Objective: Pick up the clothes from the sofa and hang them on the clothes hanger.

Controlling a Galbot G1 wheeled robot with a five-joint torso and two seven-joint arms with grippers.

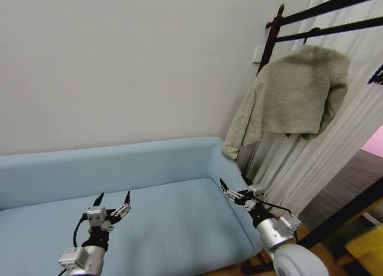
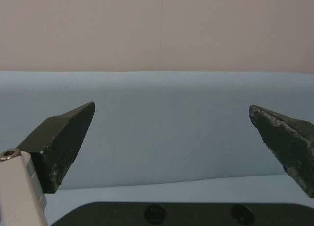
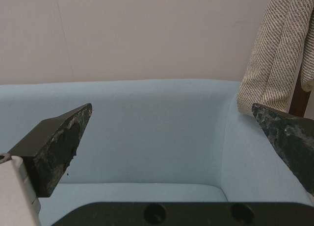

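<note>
"Two claws are hovering nearest us, aren't they?"

"Yes. The left claw [image 1: 114,196] is hanging low over the seat of the sofa [image 1: 167,222], fingers spread wide and grasping nothing. The right claw [image 1: 232,182] is hanging near the sofa's right armrest, likewise released and empty."

"Why are they sitting open like that?"

"I'm guessing they have nothing to carry. Both wrist views are looking out between parted fingers at bare blue cushion and backrest, and no garment is lying there."

"So where is the clothing?"

"Farther back and higher up. The beige knit sweater [image 1: 299,90] is draping over the dark bars of the clothes hanger [image 1: 335,5], in front of the pale curtain [image 1: 311,162]. One sleeve is trailing down towards the armrest, but I cannot tell whether it is touching the sofa."

"Why draped that way?"

"Its body is folding across a bar, so I'm judging that its own weight is pinning it there. With the seat bare, the hanging step is looking done."
</note>
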